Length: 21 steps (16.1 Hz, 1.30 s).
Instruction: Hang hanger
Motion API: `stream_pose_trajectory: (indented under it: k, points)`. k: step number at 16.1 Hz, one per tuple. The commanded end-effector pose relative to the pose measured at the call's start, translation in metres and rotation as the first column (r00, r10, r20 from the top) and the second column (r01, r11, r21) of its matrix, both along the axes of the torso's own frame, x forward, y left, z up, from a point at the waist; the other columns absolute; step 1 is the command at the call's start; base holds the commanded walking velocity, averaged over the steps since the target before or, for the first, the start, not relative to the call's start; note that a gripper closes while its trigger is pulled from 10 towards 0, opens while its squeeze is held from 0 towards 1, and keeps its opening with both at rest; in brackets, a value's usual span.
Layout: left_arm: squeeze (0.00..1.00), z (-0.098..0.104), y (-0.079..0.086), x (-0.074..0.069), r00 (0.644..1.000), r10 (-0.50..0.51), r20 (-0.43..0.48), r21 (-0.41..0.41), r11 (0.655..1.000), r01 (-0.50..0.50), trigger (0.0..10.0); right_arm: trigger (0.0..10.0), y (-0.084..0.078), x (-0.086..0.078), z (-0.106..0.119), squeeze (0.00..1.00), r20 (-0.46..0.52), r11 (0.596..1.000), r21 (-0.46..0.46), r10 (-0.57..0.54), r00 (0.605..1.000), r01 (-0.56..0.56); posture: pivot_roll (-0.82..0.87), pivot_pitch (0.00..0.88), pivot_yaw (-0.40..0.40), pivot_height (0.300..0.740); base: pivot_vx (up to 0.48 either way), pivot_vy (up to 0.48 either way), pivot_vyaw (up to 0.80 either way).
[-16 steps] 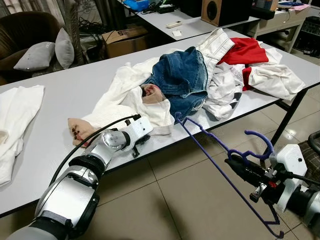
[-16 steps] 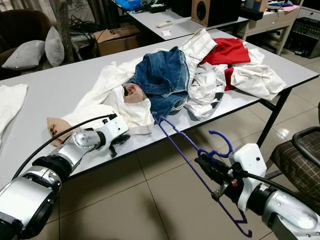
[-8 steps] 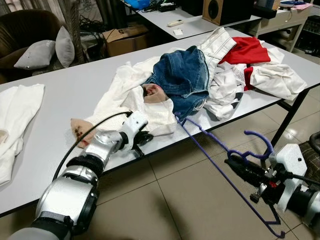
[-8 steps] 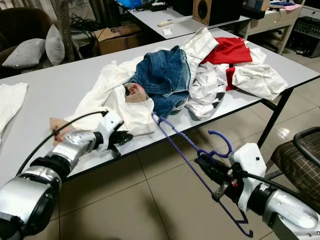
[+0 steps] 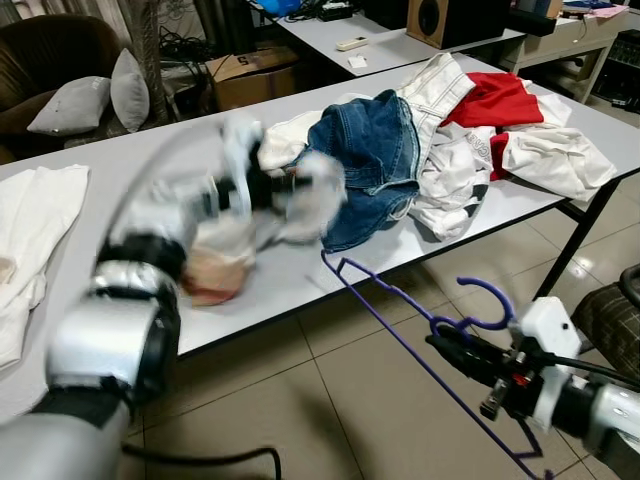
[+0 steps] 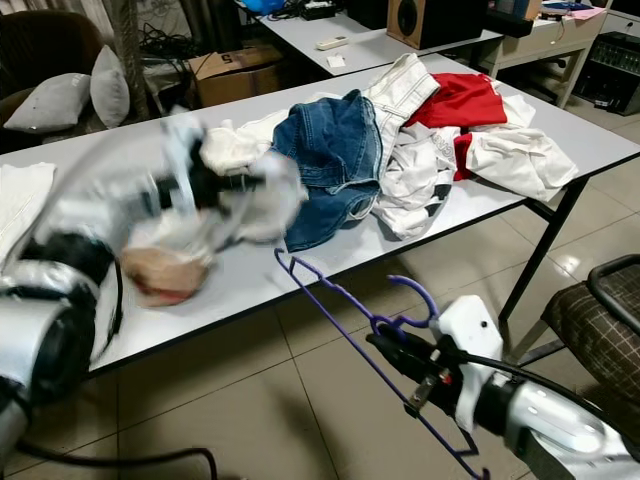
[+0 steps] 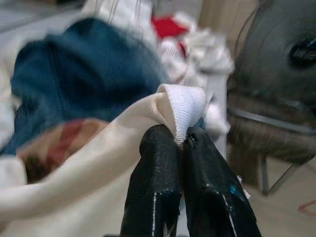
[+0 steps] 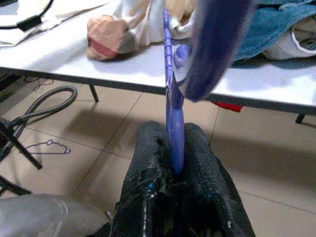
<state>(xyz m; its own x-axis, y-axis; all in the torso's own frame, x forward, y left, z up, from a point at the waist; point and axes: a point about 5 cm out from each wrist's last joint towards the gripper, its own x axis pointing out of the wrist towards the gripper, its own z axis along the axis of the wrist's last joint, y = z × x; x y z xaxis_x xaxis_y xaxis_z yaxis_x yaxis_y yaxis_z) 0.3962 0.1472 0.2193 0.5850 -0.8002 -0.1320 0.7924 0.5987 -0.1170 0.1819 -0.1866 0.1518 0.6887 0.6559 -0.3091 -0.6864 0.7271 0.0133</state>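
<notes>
A purple wire hanger (image 5: 400, 325) juts out over the floor in front of the table, its hook (image 5: 487, 300) curling up. My right gripper (image 5: 447, 346) is shut on it just below the hook, with the bar pinched between the black fingers (image 8: 197, 163). My left gripper (image 5: 292, 186), blurred by motion, is above the grey table (image 5: 120, 165). It is shut on a fold of a cream garment (image 7: 180, 106) and holds it up off the table. The rest of the garment (image 5: 225, 250) trails down to a peach patch. Blue jeans (image 5: 372, 145) lie just beyond.
Red (image 5: 497, 98) and white clothes (image 5: 555, 155) are heaped on the table's right end, and a white cloth (image 5: 30, 225) lies at its left. A chair (image 5: 620, 310) stands at my right. An armchair with cushions (image 5: 70, 105), a box (image 5: 250, 75) and a second table (image 5: 390, 45) are behind.
My left arm swung up from the table's front edge and over the table, lifting the cream garment with it. The right gripper and hanger shifted slightly left and lower.
</notes>
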Motion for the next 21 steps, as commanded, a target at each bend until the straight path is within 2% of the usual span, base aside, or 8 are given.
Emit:
stream_pose_trajectory:
  k: [1, 4, 5, 9, 12, 15, 18, 21]
  points:
    - [0.00, 0.011, 0.002, -0.001, 1.000, -0.030, -0.008, -0.017, 0.999, 0.030, 0.0, 10.0, 0.001, 0.010, 0.002, 0.00, 0.048, 0.999, 0.014, -0.046, 0.998, 0.045, -0.15, 0.000, 0.125, 0.740, 0.000, 0.000, 0.00]
    - [0.00, 0.023, 0.003, -0.005, 0.998, -0.064, 0.016, -0.003, 0.998, 0.064, 0.0, 10.0, 0.007, 0.021, 0.003, 0.00, 0.096, 0.996, 0.047, -0.079, 0.992, 0.075, -0.13, 0.000, 0.126, 0.740, 0.000, 0.000, 0.00]
    - [0.00, 0.023, 0.004, -0.008, 0.997, -0.066, 0.039, 0.034, 0.997, 0.064, 0.0, 10.0, 0.012, 0.026, 0.010, 0.00, 0.130, 0.990, 0.119, -0.091, 0.987, 0.076, -0.12, 0.000, 0.126, 0.740, 0.000, 0.000, 0.00]
    - [0.00, 0.023, -0.003, -0.023, 0.991, -0.128, 0.025, -0.004, 0.992, 0.128, 0.0, 10.0, 0.017, 0.047, 0.007, 0.00, 0.140, 0.984, 0.148, -0.123, 0.982, 0.102, -0.12, 0.000, 0.131, 0.740, 0.000, 0.000, 0.00]
    - [0.00, 0.023, -0.004, -0.031, 0.992, -0.126, 0.020, -0.013, 0.992, 0.127, 0.0, 10.0, 0.020, 0.062, 0.007, 0.00, 0.102, 0.972, 0.200, -0.147, 0.984, 0.124, -0.11, 0.000, 0.125, 0.740, 0.000, 0.000, 0.00]
    - [0.00, 0.026, 0.001, -0.037, 0.997, -0.071, 0.030, -0.041, 0.997, 0.072, 0.0, 10.0, 0.027, 0.063, 0.003, 0.00, 0.020, 0.952, 0.278, -0.140, 0.990, 0.129, -0.10, 0.000, 0.115, 0.740, 0.000, 0.000, 0.00]
    - [0.00, 0.026, 0.000, -0.050, 0.993, -0.116, 0.019, -0.032, 0.993, 0.117, 0.0, 10.0, 0.036, 0.068, -0.002, 0.00, -0.108, 0.903, 0.394, -0.141, 0.984, 0.172, -0.10, 0.000, 0.127, 0.740, 0.000, 0.000, 0.00]
    - [0.00, 0.018, -0.013, -0.061, 0.982, -0.188, -0.017, -0.023, 0.982, 0.187, 0.0, 10.0, 0.038, 0.082, 0.003, 0.00, -0.230, 0.790, 0.564, -0.130, 0.965, 0.241, -0.10, 0.000, 0.132, 0.740, 0.000, 0.000, 0.00]
